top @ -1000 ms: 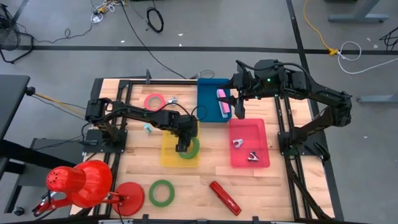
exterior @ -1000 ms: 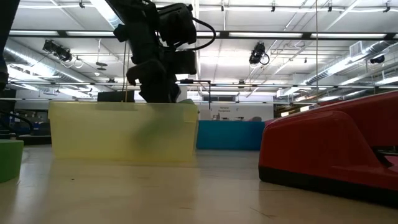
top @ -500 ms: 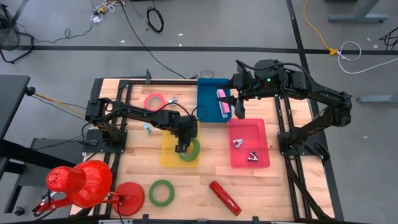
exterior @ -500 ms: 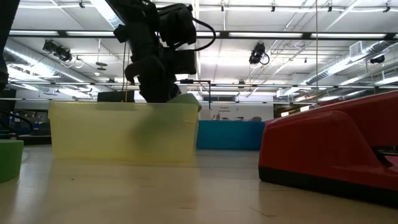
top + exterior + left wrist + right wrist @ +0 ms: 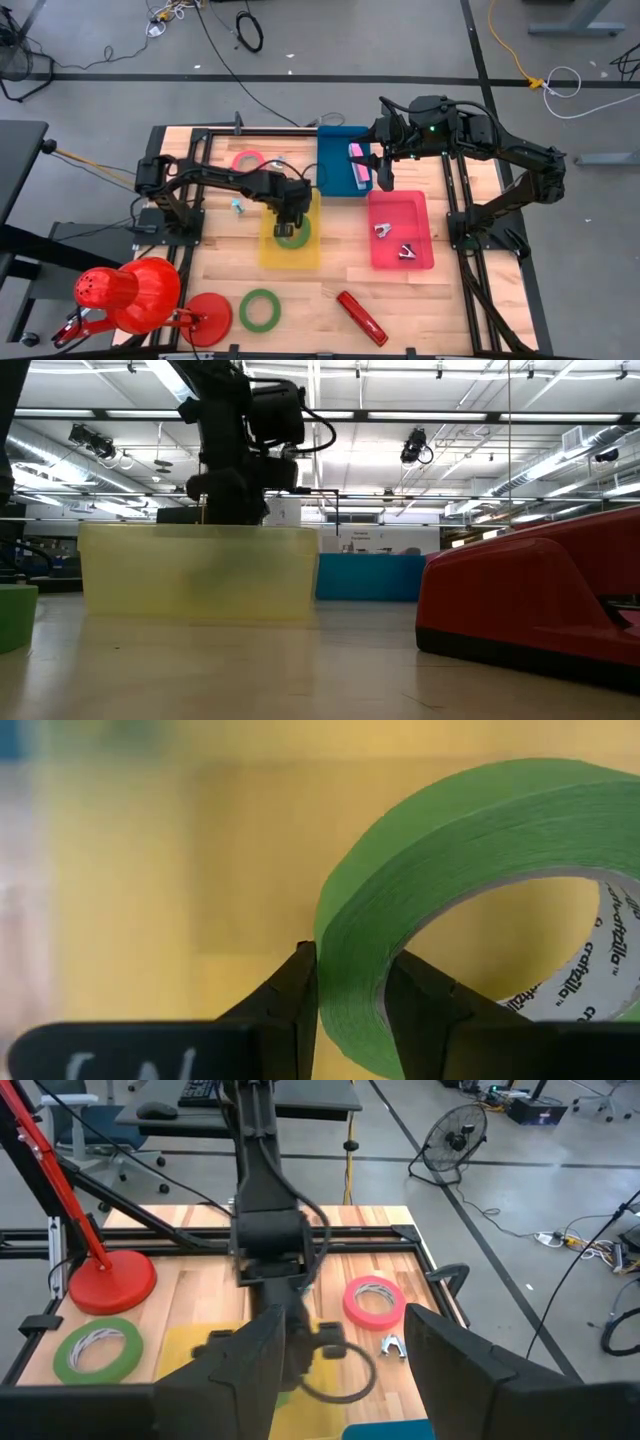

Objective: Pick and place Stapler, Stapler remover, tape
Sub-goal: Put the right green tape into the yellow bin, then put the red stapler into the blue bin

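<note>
The left gripper [image 5: 291, 222] hangs over the translucent yellow plastic bin [image 5: 270, 252], its two dark fingers [image 5: 300, 1010] closed on the wall of a green roll of tape [image 5: 470, 860], one finger outside the ring and one within. The roll hangs directly under the gripper, above the bin's floor and near its middle, so the coming move looks like a straight drop. From the level camera the roll is only a greenish blur behind the bin's wall [image 5: 200, 575], so whether it touches the floor is hard to tell. The right gripper [image 5: 381, 172] waits over the blue tray [image 5: 335, 160], fingers spread and empty. A red stapler [image 5: 361, 317], a second green roll [image 5: 260, 309] and a pink roll [image 5: 248, 162] lie on the wooden table [image 5: 220, 270]
</note>
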